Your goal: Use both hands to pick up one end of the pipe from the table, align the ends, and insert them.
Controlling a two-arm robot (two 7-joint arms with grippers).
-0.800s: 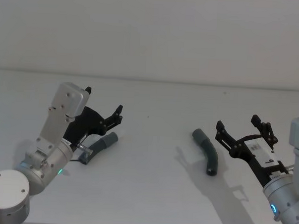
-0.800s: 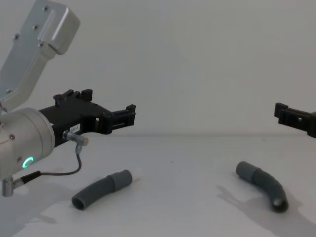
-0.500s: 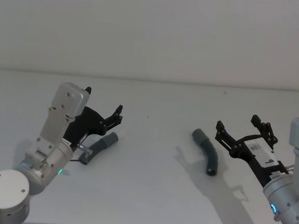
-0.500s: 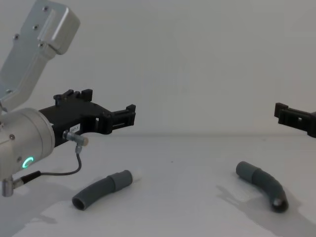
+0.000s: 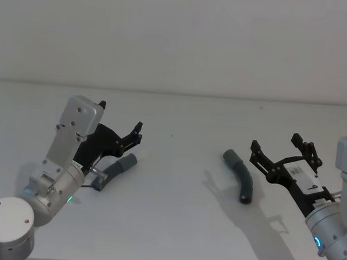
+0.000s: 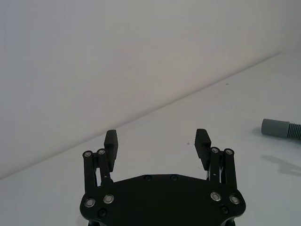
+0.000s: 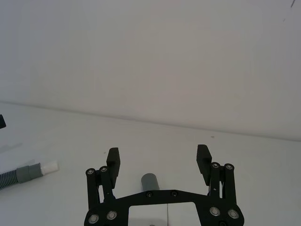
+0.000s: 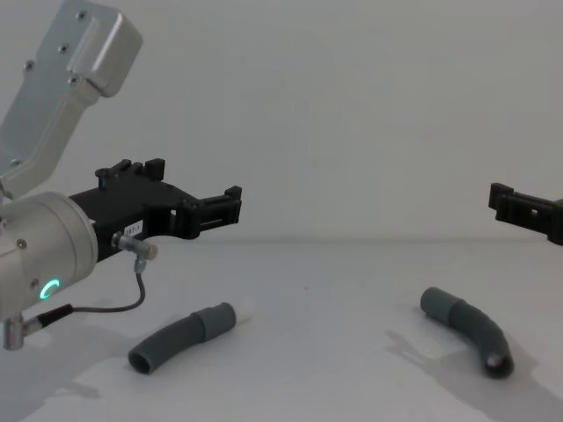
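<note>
Left gripper (image 5: 121,117): raised off the table (image 5: 175,222), fingers spread wide, nothing between them.
Left wrist: green ring light (image 8: 51,287) lit.
Spigot piece (image 8: 180,338): lies flat on the table directly beneath the left gripper, clear of its fingers. The white tip (image 8: 244,309) points away from that gripper's wrist, toward the right gripper.
Right gripper (image 5: 275,143): also held above the table, fingers spread wide and empty.
Socket piece (image 5: 240,174): lies flat on the table, just below and beside the right gripper's fingertips, no contact. In the right wrist view its grey cuff (image 7: 149,180) appears between the two fingers.
The two pieces: well apart, not joined.
</note>
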